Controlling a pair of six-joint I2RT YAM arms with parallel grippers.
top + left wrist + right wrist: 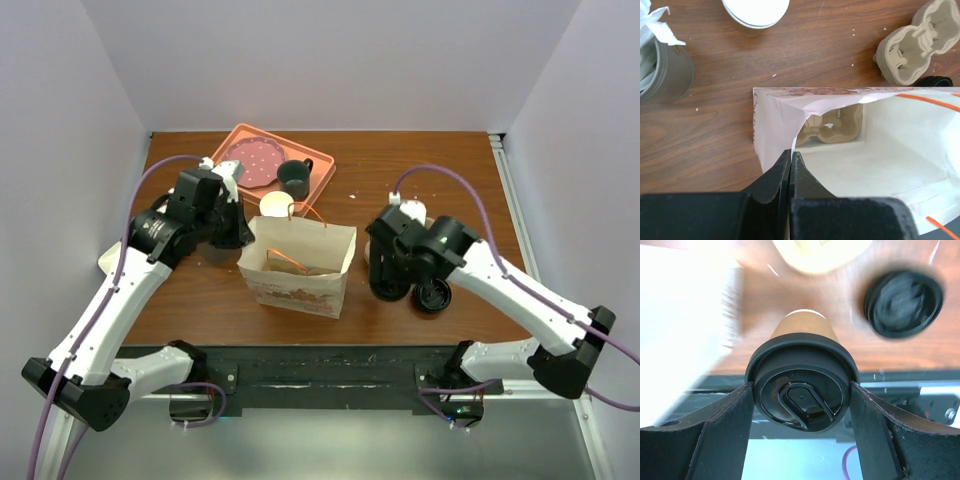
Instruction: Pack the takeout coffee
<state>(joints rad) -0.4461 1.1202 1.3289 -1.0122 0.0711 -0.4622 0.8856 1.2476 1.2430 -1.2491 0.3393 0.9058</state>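
The takeout coffee (801,390), a tan-brown paper cup with a black lid, sits between the fingers of my right gripper (801,396). Both fingers press the lid's sides, and the lid faces the wrist camera. From above, the cup (390,288) is to the right of the white paper bag (300,265). The bag stands open in mid-table with a pulp cup carrier (832,127) at its bottom. My left gripper (791,156) is shut on the bag's left rim (771,120), pinching the paper wall.
A loose black lid (435,296) lies just right of the cup. A second pulp carrier (912,42) sits to the right of the bag. At the back are a pink tray (322,160), a dark green mug (294,178), a white-lidded cup (276,204) and a metal holder of napkins (665,70).
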